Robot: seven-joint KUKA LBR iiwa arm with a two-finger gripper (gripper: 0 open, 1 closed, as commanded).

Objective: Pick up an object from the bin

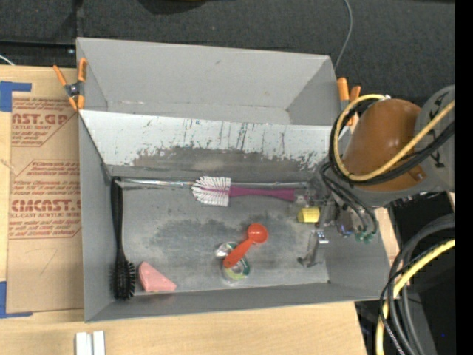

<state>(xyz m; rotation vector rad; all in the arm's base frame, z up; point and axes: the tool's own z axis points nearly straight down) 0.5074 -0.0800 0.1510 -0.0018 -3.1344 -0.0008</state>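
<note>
We are watching the arm (384, 143) reach into the bin (222, 87), with its jaws hanging low to the right of the orange spoon (247, 242), well apart from it and close to the wall on that side. We cannot tell whether the jaws are open or closed, and we are seeing nothing between them.

The thing nearest them is a small yellow piece (308, 214), lying right of the spoon and a little further back. It is sitting just beside the tip of the purple-handled bottle brush (222, 191), which is stretching across behind the spoon. We are guessing that this yellow piece is the likeliest pick.

The spoon is lying aslant, with its lower end on a small round multicoloured thing (238, 270). Far to the spoon's left, a black brush (117, 228) is lying along the wall, with a pink wedge (155, 278) just beside its bristles.

Several things are worrying us:
- The floor under the jaws is looking bare, so closing there would likely catch nothing.
- Going for the yellow piece risks nudging it away or pinching the brush handle along with it, since the two are lying so close together.
- The sloping wall is leaving little room on that side, so a jaw could scrape the metal.
</note>
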